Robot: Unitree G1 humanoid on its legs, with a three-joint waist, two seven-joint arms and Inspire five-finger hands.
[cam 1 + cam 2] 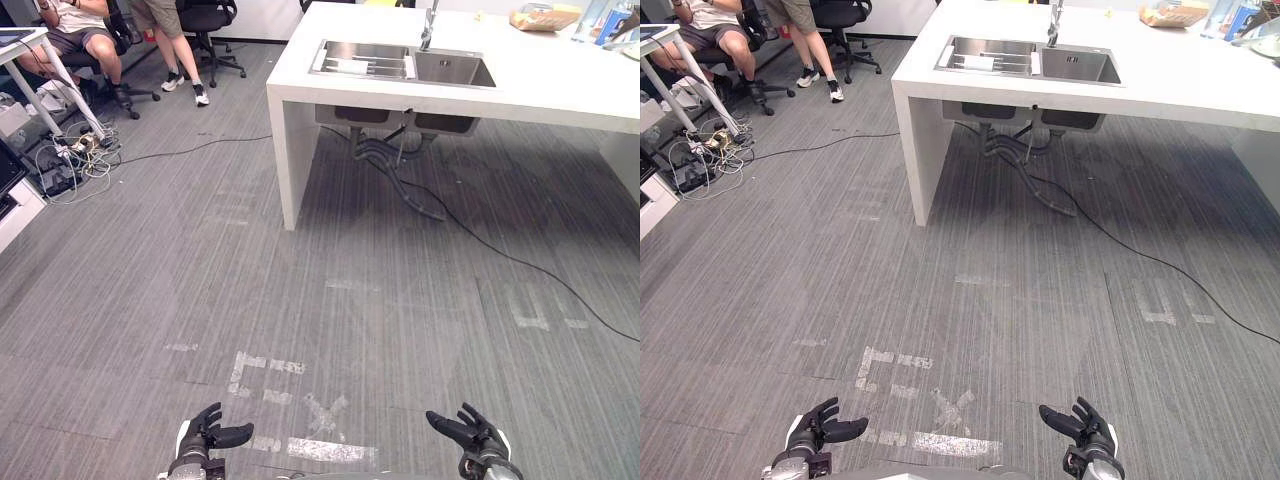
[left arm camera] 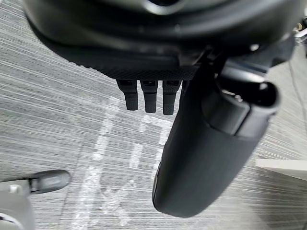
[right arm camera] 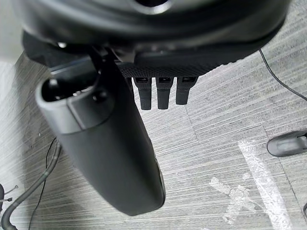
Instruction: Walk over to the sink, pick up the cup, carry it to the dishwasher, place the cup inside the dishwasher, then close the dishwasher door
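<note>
The cup itself, I cannot tell where it is from this far back. The sink (image 1: pixel 455 70) is up ahead, a stainless steel unit with 2 rectangular basins, and a ridged rack (image 1: pixel 362 66) lies in the one further left. A slim metal faucet (image 1: pixel 428 25) rises behind the divider.

The sink is set into a thick white counter (image 1: pixel 560 85) with a slab leg at its near corner. Grey corrugated hoses (image 1: pixel 385 155) hang down from the basins to the floor. A thin black cable (image 1: pixel 520 262) snakes away to the right across the open stretch of carpet.

That carpet (image 1: pixel 200 270) is grey and finely striped, with worn white tape marks (image 1: pixel 300 400) just ahead of the hands.

The left hand (image 1: pixel 200 436) and the right hand (image 1: pixel 482 436) hang low at the near edge, well apart. Both have loose, spread fingers and hold nothing.

On the counter's far side lies a crumpled brown paper bag (image 1: pixel 545 18). Far left, one person sits and another stands by a black office chair (image 1: pixel 205 20). A tangle of wires and a power strip (image 1: pixel 80 150) lies below a white table leg.
</note>
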